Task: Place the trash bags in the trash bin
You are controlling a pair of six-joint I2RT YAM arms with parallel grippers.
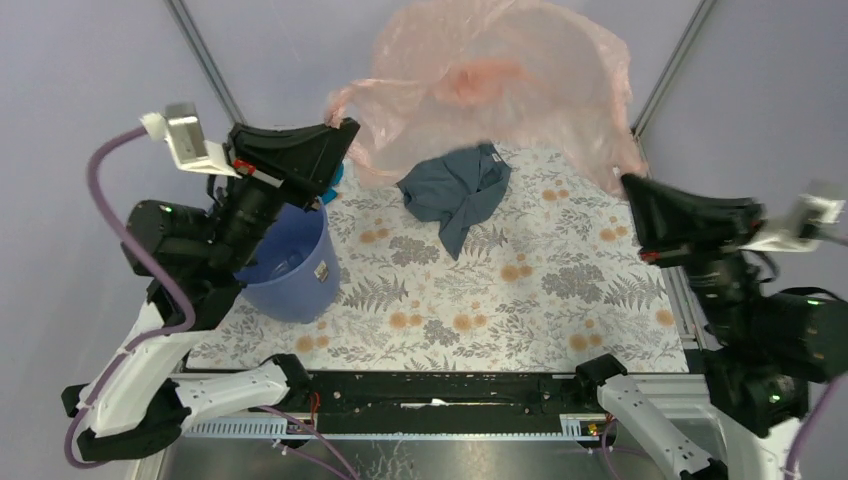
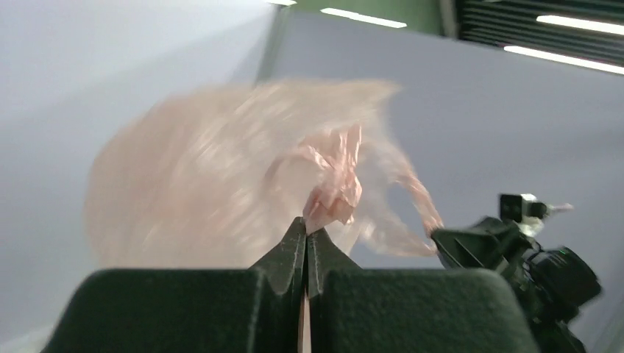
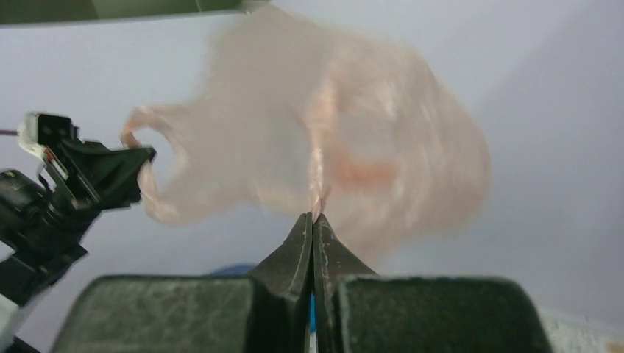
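Observation:
The pale pink translucent trash bag (image 1: 500,80) hangs spread in the air over the back of the table, billowed and blurred. My left gripper (image 1: 347,128) is shut on its left edge, above and behind the blue-violet trash bin (image 1: 292,268), which stands at the left of the table. My right gripper (image 1: 628,182) is shut on the bag's right edge. In the left wrist view the jaws (image 2: 306,228) pinch a crumpled bit of bag (image 2: 335,191). In the right wrist view the jaws (image 3: 313,219) pinch a thin fold of bag (image 3: 331,125); the bin's rim (image 3: 232,269) shows behind.
A grey-blue cloth garment (image 1: 458,192) lies on the floral tablecloth (image 1: 540,290) under the bag. A bit of teal cloth (image 1: 336,176) shows behind the left gripper. Metal frame posts (image 1: 205,60) and purple walls close the back corners.

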